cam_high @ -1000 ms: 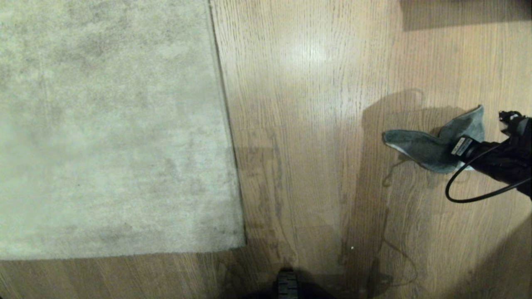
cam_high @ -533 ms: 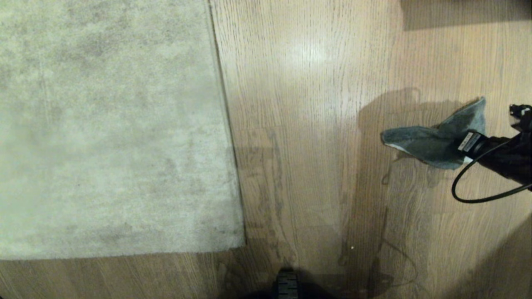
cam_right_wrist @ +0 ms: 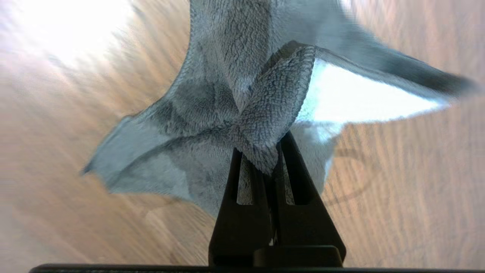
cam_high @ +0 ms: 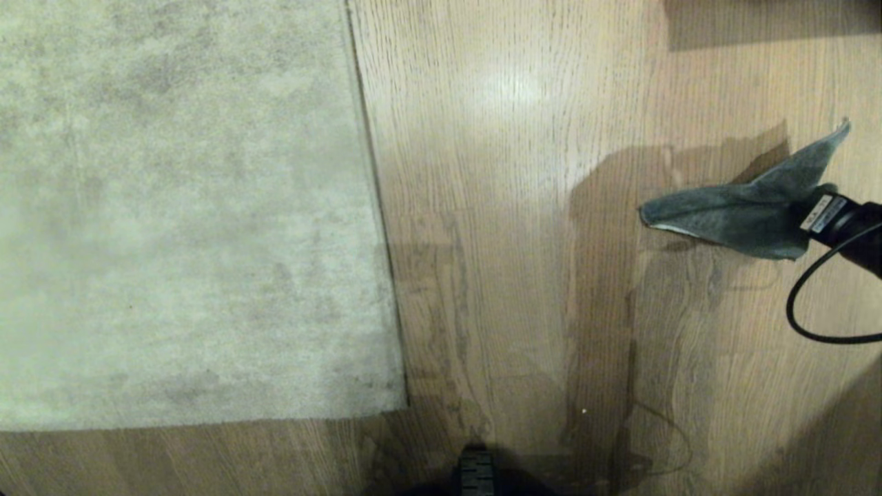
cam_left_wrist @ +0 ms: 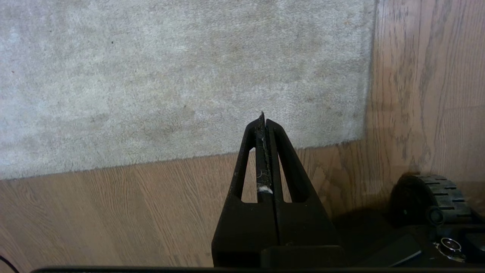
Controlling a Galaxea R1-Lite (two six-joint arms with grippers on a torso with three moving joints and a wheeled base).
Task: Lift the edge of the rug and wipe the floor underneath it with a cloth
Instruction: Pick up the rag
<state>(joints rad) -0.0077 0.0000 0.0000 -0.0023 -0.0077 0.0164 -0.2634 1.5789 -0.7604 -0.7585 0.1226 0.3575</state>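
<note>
The beige-grey rug lies flat on the left, and its rug edge runs straight down to a near corner. Wood-plank floor with shadows and dark grain fills the middle. At the far right my right gripper is shut on the cloth. The cloth is dark grey with a pale underside, and it hangs off the floor. In the right wrist view the cloth bunches over the shut right gripper. My left gripper is shut and empty, parked above the rug edge by the rug's near corner.
My base wheel sits at the near edge, and this wheel also shows beside the left arm. A black cable loops under the right arm. A dark shadowed strip lies at the far right.
My right gripper has drawn back to the right and farther away with the cloth, whose free corner has swung up. The rug and left arm have not moved.
</note>
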